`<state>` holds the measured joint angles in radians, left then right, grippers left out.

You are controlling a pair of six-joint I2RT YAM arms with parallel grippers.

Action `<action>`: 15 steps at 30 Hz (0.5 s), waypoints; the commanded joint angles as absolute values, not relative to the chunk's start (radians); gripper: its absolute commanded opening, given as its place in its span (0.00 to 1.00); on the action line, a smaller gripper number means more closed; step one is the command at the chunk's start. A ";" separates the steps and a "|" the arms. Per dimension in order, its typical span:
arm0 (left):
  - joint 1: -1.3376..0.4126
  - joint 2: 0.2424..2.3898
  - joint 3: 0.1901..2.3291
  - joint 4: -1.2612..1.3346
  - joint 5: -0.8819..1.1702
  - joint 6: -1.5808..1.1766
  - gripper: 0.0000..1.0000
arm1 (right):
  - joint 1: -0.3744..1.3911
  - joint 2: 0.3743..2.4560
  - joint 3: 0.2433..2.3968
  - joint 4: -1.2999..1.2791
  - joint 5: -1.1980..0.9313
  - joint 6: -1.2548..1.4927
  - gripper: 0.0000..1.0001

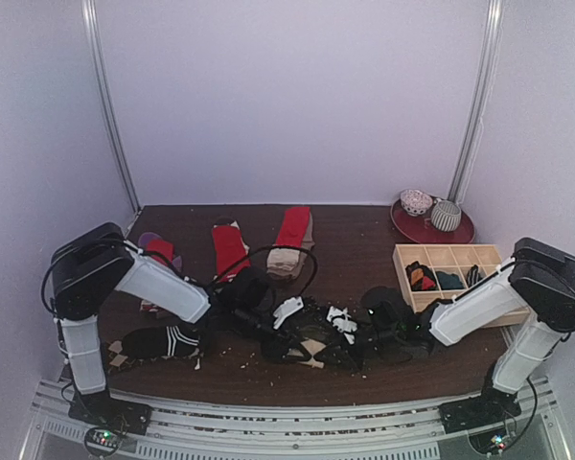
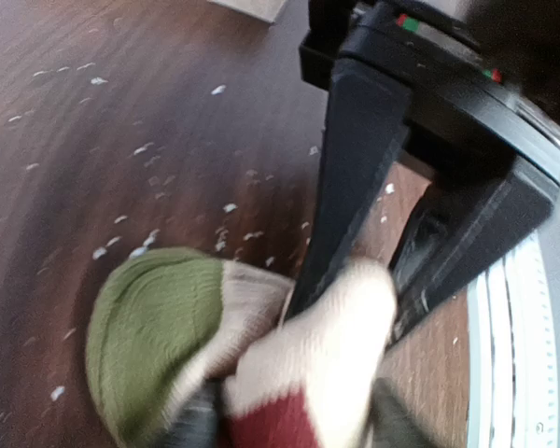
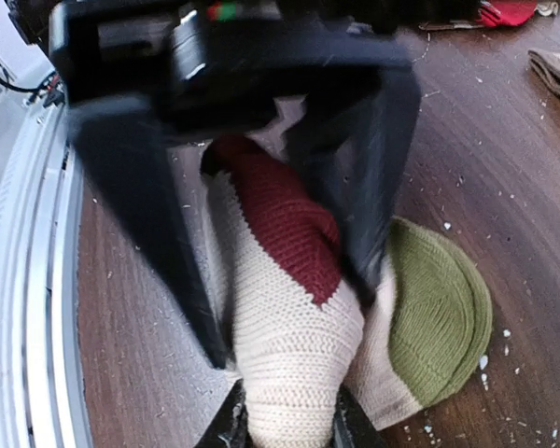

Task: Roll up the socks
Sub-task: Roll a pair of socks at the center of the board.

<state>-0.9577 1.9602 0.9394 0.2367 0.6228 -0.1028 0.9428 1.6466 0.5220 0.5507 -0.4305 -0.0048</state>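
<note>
Beige sock's (image 3: 289, 364) green toe points away from the near rail (image 3: 37, 280).

In the left wrist view the banded sock (image 2: 327, 355) runs off the bottom edge, blurred. From above we cannot pick it out, and the tray (image 1: 450, 247) holds things too small for us to name.

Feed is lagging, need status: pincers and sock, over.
Right pincer clamped on beige sock. Left pincer around its end, grip unclear. Black striped sock lies apart.
</note>
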 commanded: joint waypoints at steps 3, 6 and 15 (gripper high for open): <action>-0.953 1.878 0.920 0.127 0.425 0.005 0.98 | 0.879 1.745 0.481 0.430 -0.478 0.175 0.22; -0.953 1.800 0.885 0.198 0.389 0.017 0.98 | 0.867 1.770 0.498 0.396 -0.511 0.199 0.22; -0.955 1.504 0.476 0.686 0.465 0.069 0.98 | 0.803 1.822 0.545 0.288 -0.651 0.262 0.22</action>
<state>-0.9554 1.5227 0.5632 0.4191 0.3969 0.0193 0.8268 1.7382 0.5705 0.5434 -0.6464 0.2192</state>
